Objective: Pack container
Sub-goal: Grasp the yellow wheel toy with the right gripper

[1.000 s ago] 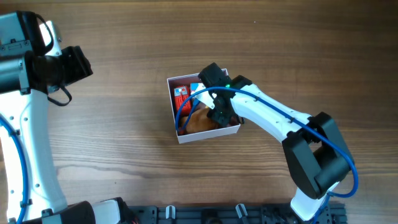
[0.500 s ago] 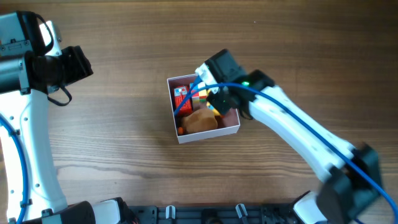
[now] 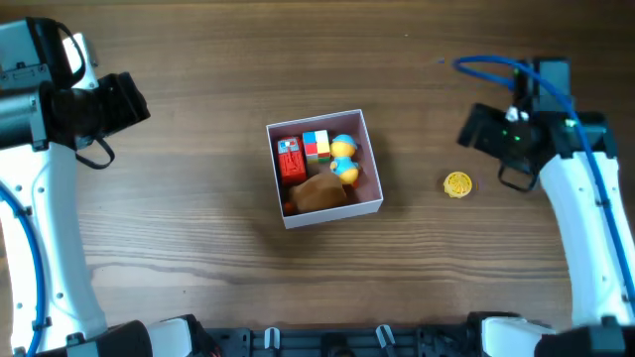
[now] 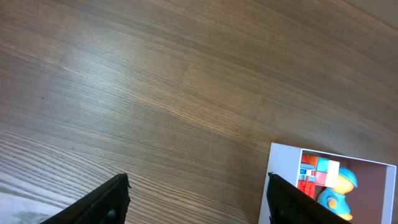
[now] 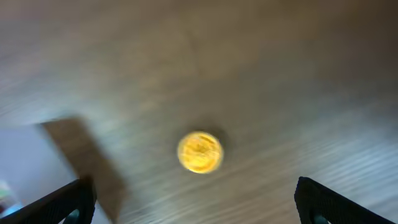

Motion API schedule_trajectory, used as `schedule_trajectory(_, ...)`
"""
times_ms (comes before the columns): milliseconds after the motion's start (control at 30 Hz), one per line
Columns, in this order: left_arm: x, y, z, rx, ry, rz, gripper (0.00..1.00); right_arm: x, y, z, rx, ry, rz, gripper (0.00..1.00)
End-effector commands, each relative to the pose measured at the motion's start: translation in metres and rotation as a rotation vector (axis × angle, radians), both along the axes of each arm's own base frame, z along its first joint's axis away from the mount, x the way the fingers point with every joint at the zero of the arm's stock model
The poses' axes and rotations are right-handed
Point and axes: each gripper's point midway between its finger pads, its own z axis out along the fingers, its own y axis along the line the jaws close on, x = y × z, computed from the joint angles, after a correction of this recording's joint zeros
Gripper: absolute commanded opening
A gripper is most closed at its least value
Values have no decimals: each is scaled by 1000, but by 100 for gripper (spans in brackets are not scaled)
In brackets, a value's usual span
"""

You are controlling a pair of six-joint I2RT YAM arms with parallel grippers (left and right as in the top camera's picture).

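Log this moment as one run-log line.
container: toys inside | yellow disc: on table, outside | right gripper: open, near disc | left gripper: open, empty

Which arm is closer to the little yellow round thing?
Right. The right arm hovers close by the yellow disc; the left arm is far across the table, beyond the container.

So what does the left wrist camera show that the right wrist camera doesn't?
Left wrist only: a clear view into the container, with a colour-block cube and a blue and yellow toy inside. Right wrist only: a small yellow disc lying on the wood, blurred. Both: the wooden table, part of the container, and an open, empty gripper at the bottom edge, the left gripper in one and the right gripper in the other.
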Motion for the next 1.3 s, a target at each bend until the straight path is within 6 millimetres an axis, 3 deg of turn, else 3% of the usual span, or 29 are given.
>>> schedule_trajectory(0,2,-1,-3,-12,5,-9,75,-19,-1,-62,72,144,-64,100)
schedule_trajectory(133,2,-1,-3,-12,5,-9,83,-30,1,-123,82,261,-56,100)
schedule_trajectory(400,2,-1,-3,-13,5,-9,84,-30,5,-168,100,365,-12,100)
schedule_trajectory(600,2,-1,-4,-13,6,-9,84,-32,6,-174,105,383,-12,97)
schedule_trajectory(667,2,-1,-4,-13,6,-9,84,-32,8,-174,117,382,-10,91)
schedule_trajectory(733,2,-1,-4,-13,6,-9,84,-32,8,-174,120,381,-10,76)
schedule_trajectory(867,2,-1,-4,-13,6,-9,84,-32,8,-174,120,381,-10,60)
schedule_trajectory(1200,2,-1,-4,-13,6,-9,84,-32,8,-174,120,382,-10,46)
schedule_trajectory(1267,2,-1,-4,-13,6,-9,84,-32,8,-174,120,382,-10,38)
